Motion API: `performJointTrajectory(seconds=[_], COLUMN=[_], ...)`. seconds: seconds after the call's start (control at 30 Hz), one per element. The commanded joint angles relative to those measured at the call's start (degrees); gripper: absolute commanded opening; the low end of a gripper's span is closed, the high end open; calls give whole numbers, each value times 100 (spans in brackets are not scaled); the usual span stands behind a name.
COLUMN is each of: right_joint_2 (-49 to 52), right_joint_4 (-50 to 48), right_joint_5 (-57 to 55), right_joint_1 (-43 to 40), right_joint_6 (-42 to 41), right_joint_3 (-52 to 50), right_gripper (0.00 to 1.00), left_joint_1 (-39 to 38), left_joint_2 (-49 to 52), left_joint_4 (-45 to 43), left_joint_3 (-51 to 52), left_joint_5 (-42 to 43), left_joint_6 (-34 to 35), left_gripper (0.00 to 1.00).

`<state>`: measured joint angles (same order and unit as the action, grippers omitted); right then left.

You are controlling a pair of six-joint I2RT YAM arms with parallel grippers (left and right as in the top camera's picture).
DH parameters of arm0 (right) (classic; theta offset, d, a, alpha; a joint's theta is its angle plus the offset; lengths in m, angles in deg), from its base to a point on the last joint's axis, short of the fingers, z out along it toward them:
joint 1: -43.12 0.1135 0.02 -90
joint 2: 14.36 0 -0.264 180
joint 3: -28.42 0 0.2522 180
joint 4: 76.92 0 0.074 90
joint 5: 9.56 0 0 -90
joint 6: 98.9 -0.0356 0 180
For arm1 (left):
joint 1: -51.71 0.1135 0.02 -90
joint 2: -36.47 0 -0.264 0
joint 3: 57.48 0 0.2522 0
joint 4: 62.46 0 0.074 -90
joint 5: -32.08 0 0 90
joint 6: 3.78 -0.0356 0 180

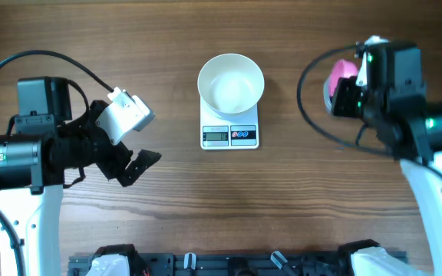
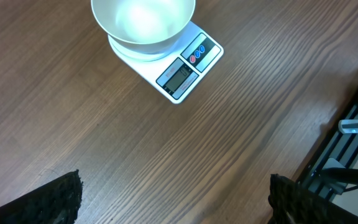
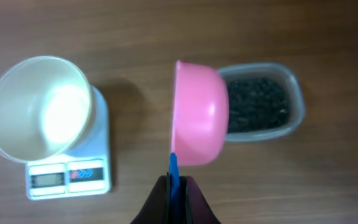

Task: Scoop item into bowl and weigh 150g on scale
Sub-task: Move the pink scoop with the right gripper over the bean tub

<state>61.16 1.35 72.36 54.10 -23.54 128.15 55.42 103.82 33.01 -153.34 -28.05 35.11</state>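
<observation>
On scale [image 1: 229, 136]: bowl [image 1: 231, 83]; R claw [image 3: 178, 190] grips scoop [image 3: 197, 115].

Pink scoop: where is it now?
Right side of the table; in the right wrist view the pink scoop hangs in the shut right gripper, tipped on its side between the tub of black grains and the white bowl on the scale.

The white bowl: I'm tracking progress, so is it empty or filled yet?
Empty. The bowl shows a bare white inside in every view; the black grains lie in the clear tub.
</observation>
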Motion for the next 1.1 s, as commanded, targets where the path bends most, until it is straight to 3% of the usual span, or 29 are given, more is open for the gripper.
performJointTrajectory(seconds=[0.0,0.23,0.53,1.07], right_joint_2=[846,1453,2253,2310], right_joint_4=[616,577,367,369], right_joint_5=[-382,-1357,-1351,-1003], right_joint_1=[-354,-649,-704,-1108], right_joint_6=[824,1464,1397,1016], right_joint_3=[833,960,955,916], right_gripper=[4,4,4,4], left_joint_1=[-22,-22,-22,-22], left_joint_2=[15,15,15,15], left_joint_4=[-2,0,0,-2], left_joint_3=[35,35,35,35], left_joint_5=[-11,-11,-11,-11], left_joint_6=[57,57,57,55], left_gripper=[100,100,100,100])
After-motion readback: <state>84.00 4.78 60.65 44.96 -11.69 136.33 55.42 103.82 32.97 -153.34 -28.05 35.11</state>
